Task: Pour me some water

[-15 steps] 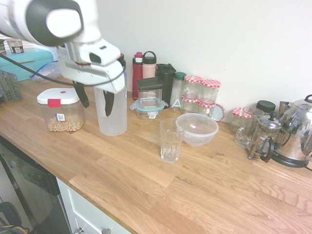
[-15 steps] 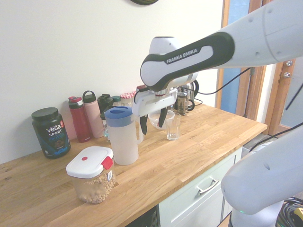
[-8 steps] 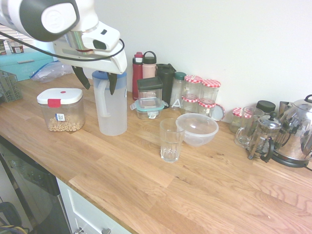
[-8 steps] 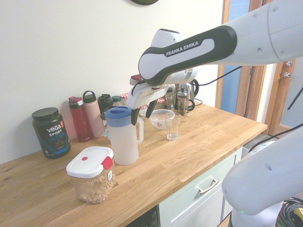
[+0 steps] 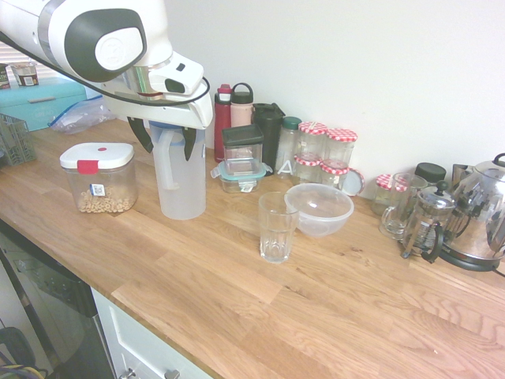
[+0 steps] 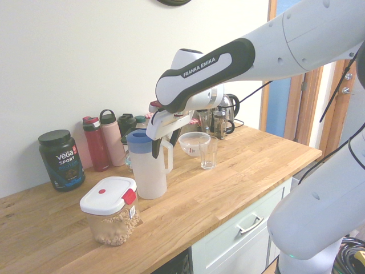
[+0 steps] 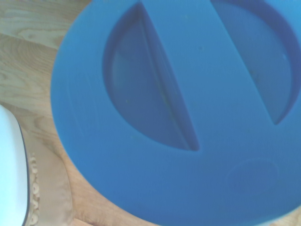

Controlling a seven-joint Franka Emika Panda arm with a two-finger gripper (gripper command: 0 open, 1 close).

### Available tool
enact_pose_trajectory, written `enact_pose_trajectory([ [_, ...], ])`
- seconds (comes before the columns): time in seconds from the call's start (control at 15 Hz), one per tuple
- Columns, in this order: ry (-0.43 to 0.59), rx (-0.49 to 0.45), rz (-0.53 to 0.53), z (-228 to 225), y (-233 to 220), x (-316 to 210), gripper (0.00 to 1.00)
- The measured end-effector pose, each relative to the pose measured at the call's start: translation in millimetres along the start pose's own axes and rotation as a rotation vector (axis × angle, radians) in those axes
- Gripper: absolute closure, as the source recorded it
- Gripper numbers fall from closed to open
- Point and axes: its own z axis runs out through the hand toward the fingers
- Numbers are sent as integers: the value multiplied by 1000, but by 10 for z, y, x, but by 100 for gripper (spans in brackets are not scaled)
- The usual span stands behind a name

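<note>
- Wrist view filled by the blue lid from above at a slant, so jaws sit right at the jug.
- Seen from the first exterior view: jaws spread wide, dark fingers hanging either side of the handle's top, level with the lid's rim; contact cannot be told, nothing clamped.
- Jug standing upright on the table, container of cereal just beside it on one side, glass near on the other, bowl past the glass, bottles close behind the jug.
- Risk, as a judgement: dropping further could land a finger on the lid or the handle's top and shove or tip the jug; likely cause, jaws round the handle with little room to the lid.
- Risk: closing high on the handle could let the full jug swing or slip once lifted; cause, weight hanging well below the grip.
- Risk: a nudged jug could knock the container or the bottles, both crowded close to it.
- Risk later: spill beside the glass, its mouth narrow next to the jug's spout.
</note>
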Motion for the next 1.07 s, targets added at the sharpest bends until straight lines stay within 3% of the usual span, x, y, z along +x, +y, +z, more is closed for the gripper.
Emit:
enact_pose_trajectory([
  [1.07,-2,-8,-36,-22,-37,-43,100],
])
